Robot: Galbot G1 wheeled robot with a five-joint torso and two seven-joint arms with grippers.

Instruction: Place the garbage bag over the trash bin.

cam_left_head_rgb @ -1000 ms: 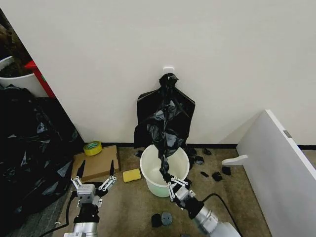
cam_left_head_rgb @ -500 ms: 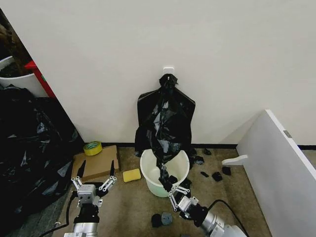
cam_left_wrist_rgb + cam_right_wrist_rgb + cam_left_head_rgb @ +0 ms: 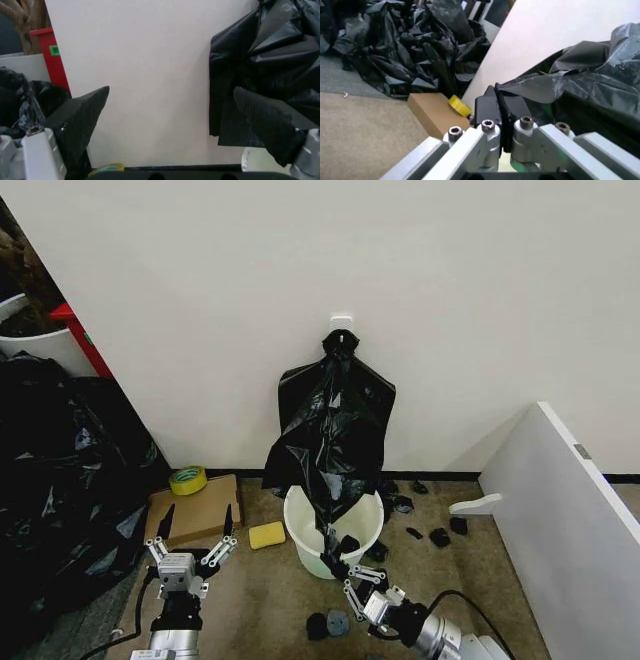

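My right gripper (image 3: 345, 573), low before the trash bin (image 3: 300, 527), pinches the garbage bag (image 3: 335, 445), which rises over the bin against the wall (image 3: 450, 300). My left gripper (image 3: 190, 532) spreads wide above brown floor (image 3: 260, 600).

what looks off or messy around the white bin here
The garbage bag stretches in a twisted strand across the trash bin's opening rather than around its rim, pinched by the right gripper. Black scraps litter the floor.
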